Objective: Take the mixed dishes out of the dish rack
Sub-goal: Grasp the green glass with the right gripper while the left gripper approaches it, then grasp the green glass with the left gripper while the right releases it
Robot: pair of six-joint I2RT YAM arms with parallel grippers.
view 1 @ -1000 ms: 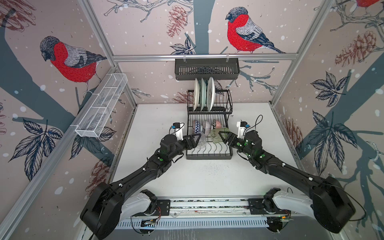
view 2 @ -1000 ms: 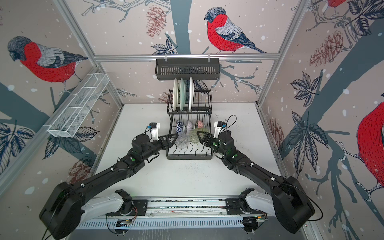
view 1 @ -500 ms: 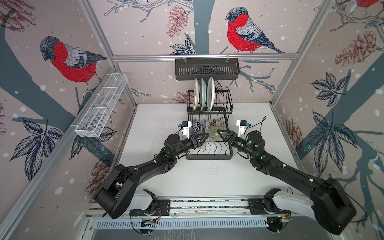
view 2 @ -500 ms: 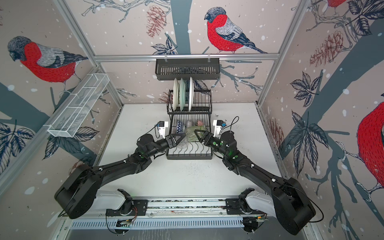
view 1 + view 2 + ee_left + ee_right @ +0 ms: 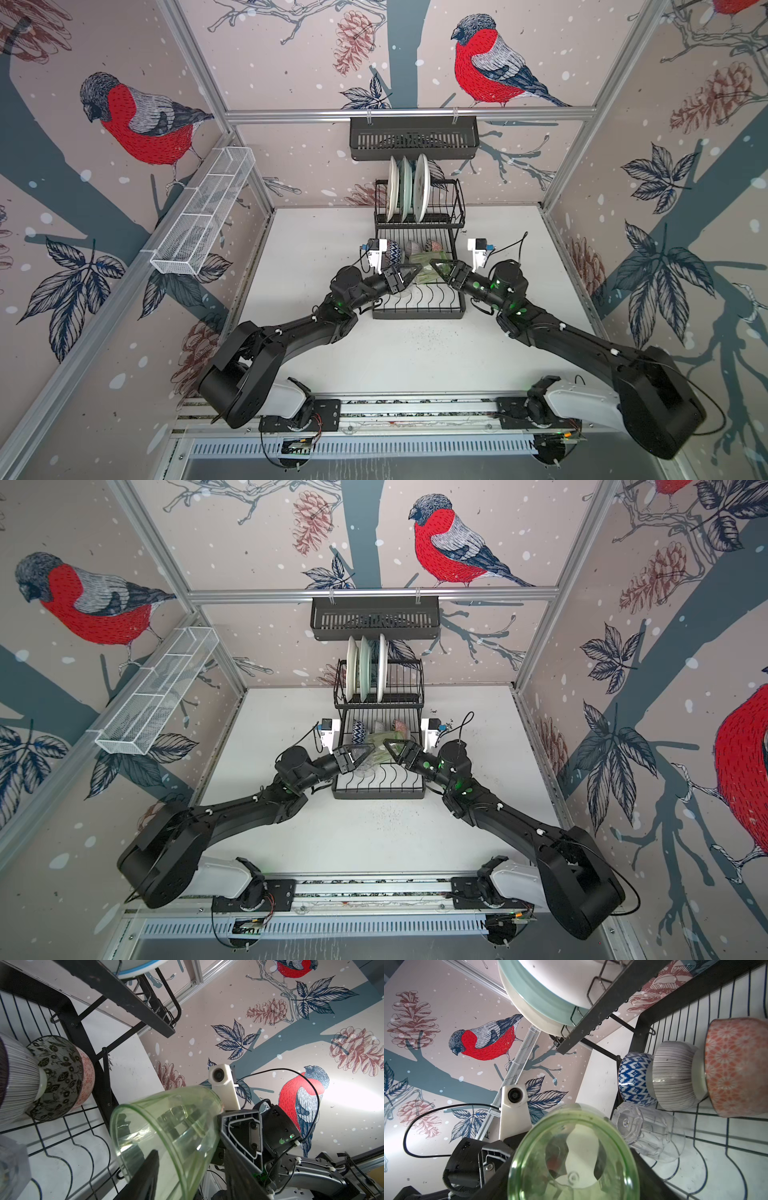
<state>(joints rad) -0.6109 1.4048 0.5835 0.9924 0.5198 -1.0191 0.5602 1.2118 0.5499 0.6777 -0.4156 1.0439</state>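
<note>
A long white mesh basket (image 5: 203,212) hangs on the left wall. The left pincer (image 5: 410,272) reaches over the near left part of the dish rack (image 5: 417,316), which stands on the white desk (image 5: 415,361). Its jaws are partly apart, and I cannot tell whether they grip anything. One of its fingers (image 5: 143,1180) shows at the open rim of the green tumbler (image 5: 166,1136). Just beside that pincer the clear tumbler (image 5: 648,1132) lies on its side on the wavy wires of the lower grid. Farther back on the same grid three small bowls stand on edge in a row: blue zigzag (image 5: 633,1078), grey striped (image 5: 672,1076), coral (image 5: 737,1068). On the upper tier three plates (image 5: 404,187) stand upright in the slots, under a black slotted basket (image 5: 413,139) on the back rail. The green tumbler is tilted over the grid between the two arms, mouth toward the left one. The right pincer (image 5: 436,265) is closed on its base end, a finger on either side
</note>
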